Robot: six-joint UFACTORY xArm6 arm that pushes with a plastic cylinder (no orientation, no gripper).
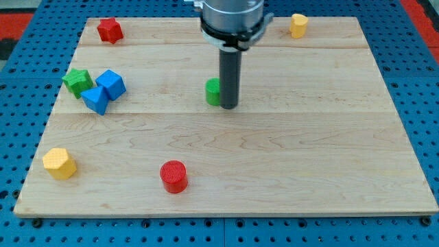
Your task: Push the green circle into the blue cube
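There are no jaws here, just my tip (228, 106) touching the green circle (213, 91) at its 3 o'clock, I think. The blue cube (111, 84) waits far off at 9 o'clock, so the pushing is mostly left.

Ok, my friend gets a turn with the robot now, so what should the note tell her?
My tip is down on the board, right beside the green circle, on its right in the view; the rod hides part of it.
The blue cube sits far off to the view's left, next to a blue triangular block and a green star.
Done: tip is in place behind the circle.
Left: push the circle leftward across the board until it meets the blue cube.
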